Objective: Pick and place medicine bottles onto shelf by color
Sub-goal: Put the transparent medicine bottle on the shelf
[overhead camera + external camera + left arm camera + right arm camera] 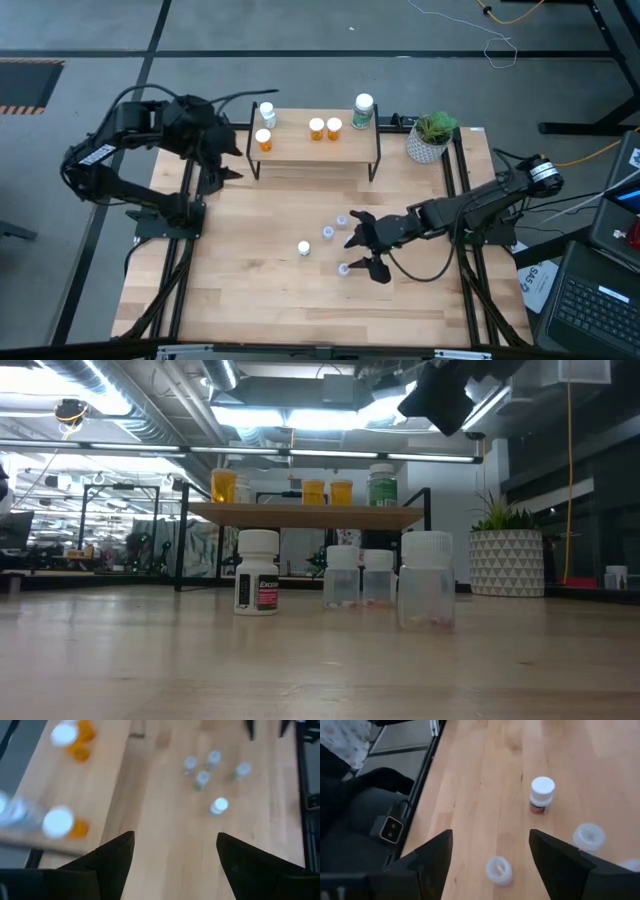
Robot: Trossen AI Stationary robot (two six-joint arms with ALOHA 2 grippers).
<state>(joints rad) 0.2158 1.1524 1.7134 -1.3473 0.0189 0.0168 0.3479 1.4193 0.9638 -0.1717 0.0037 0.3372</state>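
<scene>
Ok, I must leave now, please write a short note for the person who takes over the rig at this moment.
Left gripper: open, empty, at the shelf's left end.
Right gripper: open, empty, among the loose bottles on the table.
On the shelf: three orange bottles, one clear bottle and the green-label bottle.
Still on the table: the white bottle and four small clear bottles.
Left to do: move those five to the shelf.

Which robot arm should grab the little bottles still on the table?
Probably the right arm. Its open right gripper hangs just beside the clear bottles and near the white bottle. The left gripper, also open, sits by the shelf's left end, farther from them.
</scene>
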